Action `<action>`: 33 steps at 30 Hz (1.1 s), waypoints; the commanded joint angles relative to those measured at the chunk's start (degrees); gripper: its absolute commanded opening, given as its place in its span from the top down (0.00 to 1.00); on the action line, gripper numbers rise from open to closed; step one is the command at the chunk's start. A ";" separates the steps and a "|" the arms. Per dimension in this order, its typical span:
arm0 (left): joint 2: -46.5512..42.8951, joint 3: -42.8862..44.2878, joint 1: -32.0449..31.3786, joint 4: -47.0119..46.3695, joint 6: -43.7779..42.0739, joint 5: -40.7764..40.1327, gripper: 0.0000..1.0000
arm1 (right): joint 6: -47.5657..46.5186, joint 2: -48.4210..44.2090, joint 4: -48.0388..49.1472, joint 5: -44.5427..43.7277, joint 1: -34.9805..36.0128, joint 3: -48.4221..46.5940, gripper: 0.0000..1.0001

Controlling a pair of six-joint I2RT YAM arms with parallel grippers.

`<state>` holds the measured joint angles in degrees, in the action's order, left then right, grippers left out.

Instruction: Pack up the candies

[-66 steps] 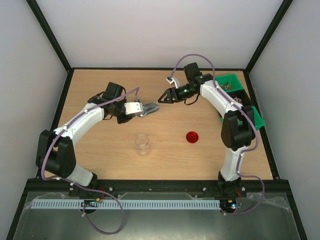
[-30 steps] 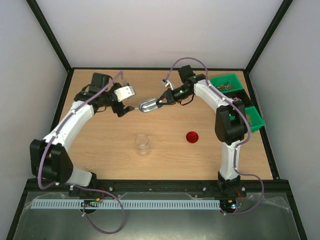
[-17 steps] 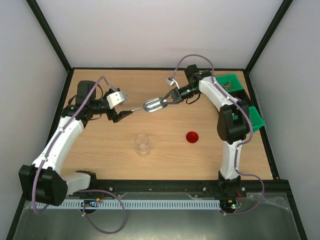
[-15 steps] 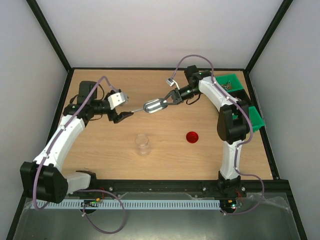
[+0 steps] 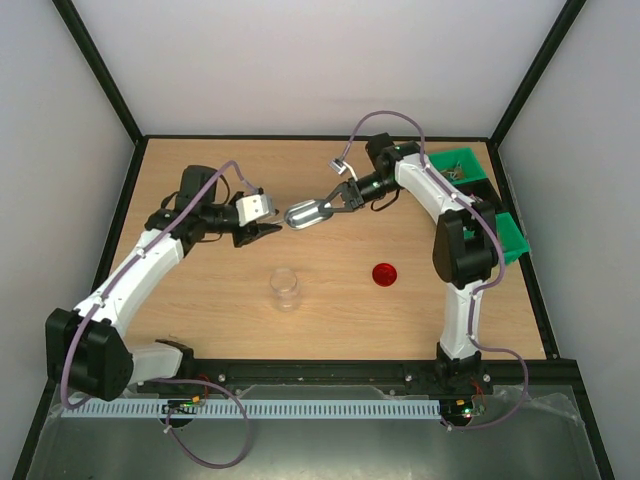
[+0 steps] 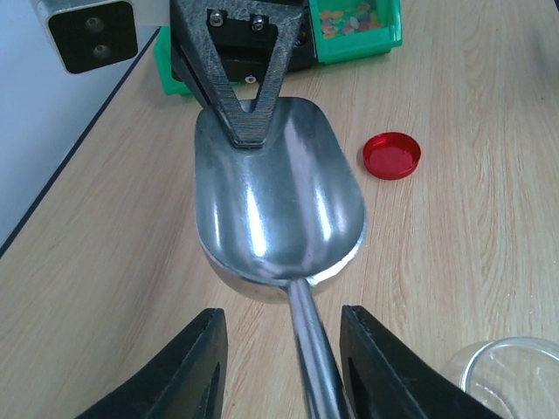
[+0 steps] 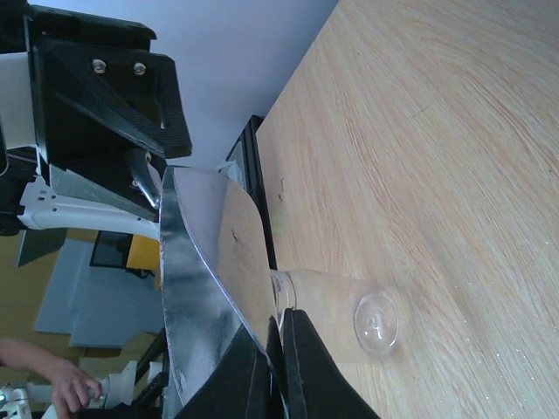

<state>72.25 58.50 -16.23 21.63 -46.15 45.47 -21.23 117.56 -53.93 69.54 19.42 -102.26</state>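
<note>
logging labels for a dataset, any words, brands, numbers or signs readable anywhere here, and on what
No readable text in any view.
The metal scoop, red lid, clear jar, green bin and candies show no lettering.
Background clutter in the right wrist view is too blurred to read.

**A:** Where is the metal scoop [image 5: 303,213]?

**B:** Between the two arms, over the back half of the counter [image 5: 330,325]. The right end effector [image 5: 329,203] pinches its bowl. The left end effector [image 5: 271,232] sits at the handle end, contact unclear.

**A:** And the clear jar [image 5: 285,288]?

**B:** Upright, nearer the bases, well apart from the scoop. The red lid [image 5: 384,273] lies to its right, and green bins [image 5: 462,163] line the right edge.
</note>
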 commanded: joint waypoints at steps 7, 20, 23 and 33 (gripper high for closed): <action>1.68 -1.10 -0.50 -3.14 0.00 0.65 0.73 | 0.53 0.52 -1.90 3.06 0.71 0.36 0.99; 0.79 -1.68 -0.58 -4.77 1.38 0.20 0.79 | 1.46 0.86 -1.00 2.84 0.88 0.59 0.99; 0.56 -1.77 -0.61 -5.01 1.67 0.03 0.79 | 1.98 0.92 -0.64 2.50 0.88 0.84 0.99; 0.37 -2.00 -0.59 -5.92 2.64 -0.86 0.97 | 2.97 0.83 0.38 2.07 0.88 1.45 0.97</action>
<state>73.43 57.01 -16.86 18.22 -43.68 44.45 -18.37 117.58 -52.31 70.26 19.86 -101.67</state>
